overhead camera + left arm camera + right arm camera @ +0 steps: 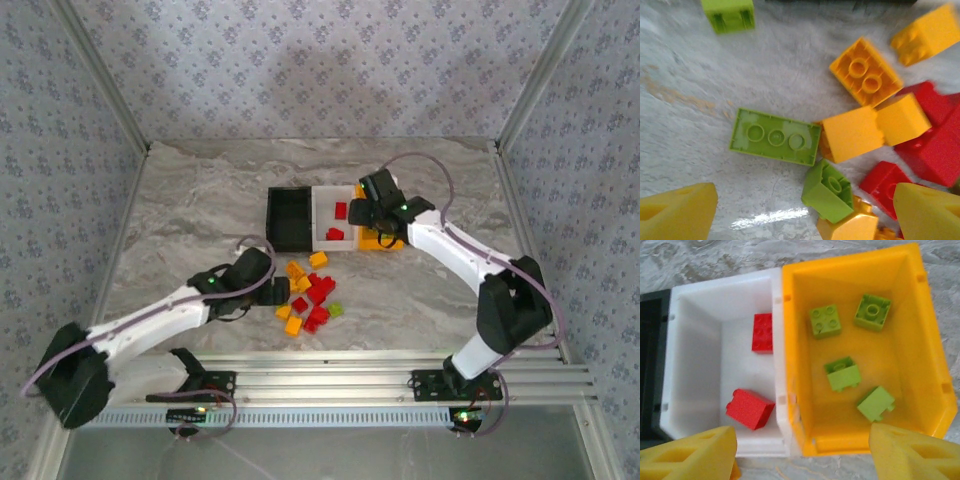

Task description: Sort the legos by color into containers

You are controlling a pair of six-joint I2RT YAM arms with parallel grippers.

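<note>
Loose legos [310,295] in red, yellow-orange and light green lie in a pile on the marble table. My left gripper [262,282] hovers open at the pile's left edge. In the left wrist view a long green brick [776,136] lies upside down, and a small green brick [829,191] sits between my fingertips [677,212]. My right gripper [372,222] is open and holds nothing, above the near rims of the white bin [777,340] and orange bin [920,315]. The white bin holds two red bricks [750,408]. Several green bricks [842,374] lie in the orange bin.
The black bin [290,218] stands at the left end of the row, joined to the white bin [335,222]. Yellow-orange bricks [865,71] and red bricks [935,150] crowd the right of the left wrist view. Another green brick [729,14] lies farther off. Metal rails [330,375] line the near table edge.
</note>
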